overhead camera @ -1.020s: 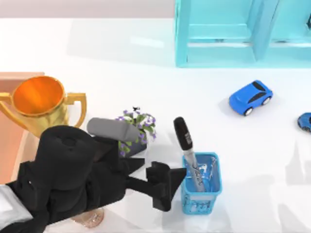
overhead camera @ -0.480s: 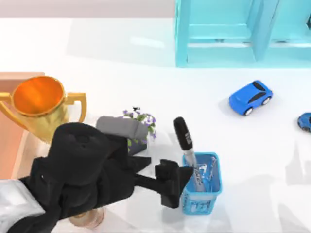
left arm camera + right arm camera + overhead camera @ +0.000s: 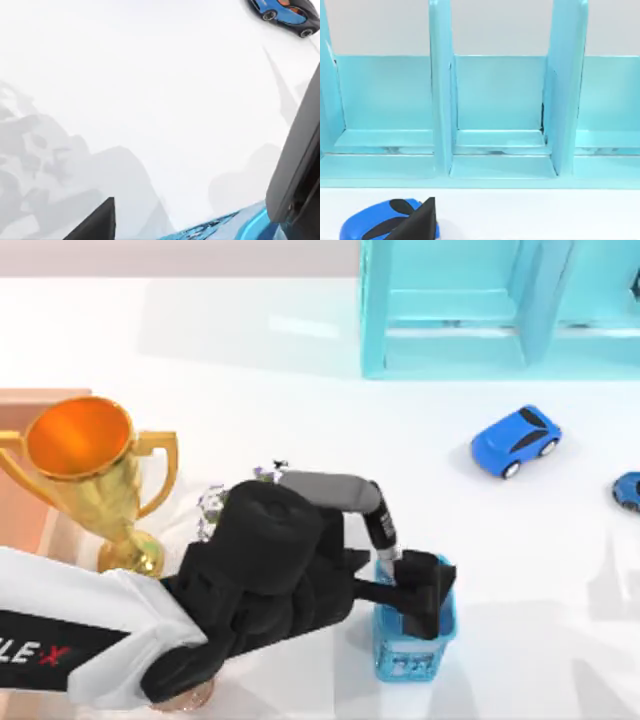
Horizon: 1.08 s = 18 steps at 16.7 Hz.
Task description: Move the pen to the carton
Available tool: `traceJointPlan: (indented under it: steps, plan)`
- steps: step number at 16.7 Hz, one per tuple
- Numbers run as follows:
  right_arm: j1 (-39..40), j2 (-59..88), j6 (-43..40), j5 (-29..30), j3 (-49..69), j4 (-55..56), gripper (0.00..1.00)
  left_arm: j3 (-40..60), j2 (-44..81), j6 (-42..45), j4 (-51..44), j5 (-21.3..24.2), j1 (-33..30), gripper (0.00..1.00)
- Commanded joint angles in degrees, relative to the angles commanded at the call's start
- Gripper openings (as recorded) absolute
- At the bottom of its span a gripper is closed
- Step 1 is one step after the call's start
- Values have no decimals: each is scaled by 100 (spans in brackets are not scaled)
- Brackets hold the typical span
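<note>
Where left claw [image 3: 420, 592] covers cup [image 3: 400, 658], pen [image 3: 381, 523] half hidden

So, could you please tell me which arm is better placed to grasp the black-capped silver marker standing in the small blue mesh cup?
Left. The left gripper hangs over the blue mesh cup, right at the black-capped silver marker, on the side of the orange-brown cardboard carton.

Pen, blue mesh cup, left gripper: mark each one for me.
pen [image 3: 380, 523], top view, on its black ribbed cap.
blue mesh cup [image 3: 408, 663], top view, on its front wall.
left gripper [image 3: 425, 592], top view, between the fingertips above the cup.
</note>
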Motion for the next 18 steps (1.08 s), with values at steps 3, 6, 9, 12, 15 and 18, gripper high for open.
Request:
traceJointPlan:
  steps: [3, 6, 9, 12, 15, 18]
  plan:
    - [0, 0, 0, 0, 0, 0, 100, 85, 425, -16, 342, -17, -31, 100]
    - [0, 0, 0, 0, 0, 0, 100, 94, 460, -16, 370, -20, -36, 100]
    - [0, 0, 0, 0, 0, 0, 100, 94, 460, -16, 370, -20, -36, 85]
    - [0, 0, 0, 0, 0, 0, 100, 94, 460, -16, 370, -20, -36, 62]
    - [0, 0, 0, 0, 0, 0, 100, 94, 460, -16, 370, -20, -36, 40]
    - [0, 0, 0, 0, 0, 0, 100, 94, 460, -16, 370, -20, -36, 17]
